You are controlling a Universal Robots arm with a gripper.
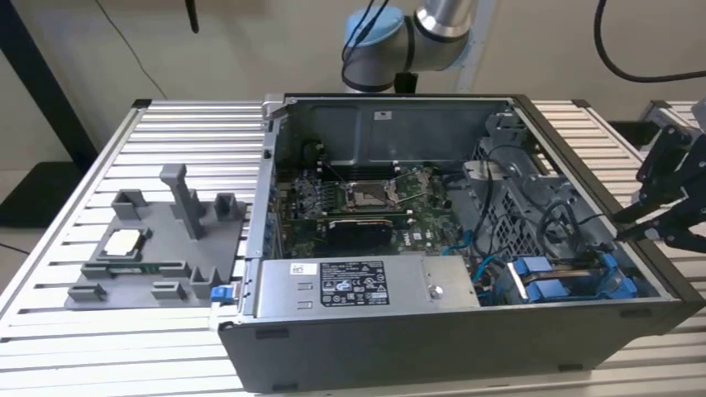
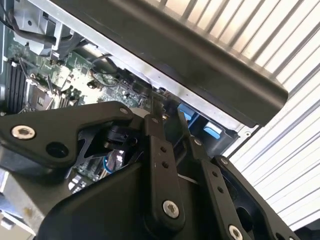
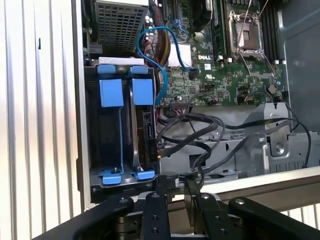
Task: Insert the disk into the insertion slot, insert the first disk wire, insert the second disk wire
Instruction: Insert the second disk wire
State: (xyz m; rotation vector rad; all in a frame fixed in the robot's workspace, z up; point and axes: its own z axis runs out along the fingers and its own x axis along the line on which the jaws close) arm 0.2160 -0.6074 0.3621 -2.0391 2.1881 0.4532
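The disk (image 3: 143,95) sits in its bright blue carrier inside the insertion slot (image 3: 90,125) at the case's corner; it is also seen as blue tabs in the exterior view (image 1: 548,289) and the second wrist view (image 2: 212,131). Loose black wires (image 3: 197,132) loop beside the slot, and I cannot tell whether any is plugged into the disk. My black gripper (image 1: 624,228) hangs outside the case wall on the exterior view's right. Its fingertips (image 3: 161,184) stand close together with nothing between them, over the case rim (image 3: 260,181). The gripper (image 2: 165,116) reaches toward that corner.
The open computer case (image 1: 441,351) lies on a slatted metal table (image 1: 188,124). A grey power-supply box (image 1: 353,285) with a white sticker fills its near side, the motherboard (image 1: 369,203) the middle. A grey fixture (image 1: 149,248) holding small parts stands at the exterior view's left.
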